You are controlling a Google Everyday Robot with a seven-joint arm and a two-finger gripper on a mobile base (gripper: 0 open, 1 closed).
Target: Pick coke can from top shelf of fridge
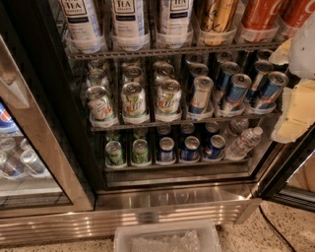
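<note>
Fridge stands open. Top shelf, left to right: three tea bottles, gold-orange can, coke can (second red can just beside it). Gripper at far right, below top shelf, apart from coke can; it is open and empty.

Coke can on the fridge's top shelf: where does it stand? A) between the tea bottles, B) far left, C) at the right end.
C: the red coke can stands right of the gold-orange can on the top shelf; the gripper is at the picture's right edge, mostly below that shelf.
</note>
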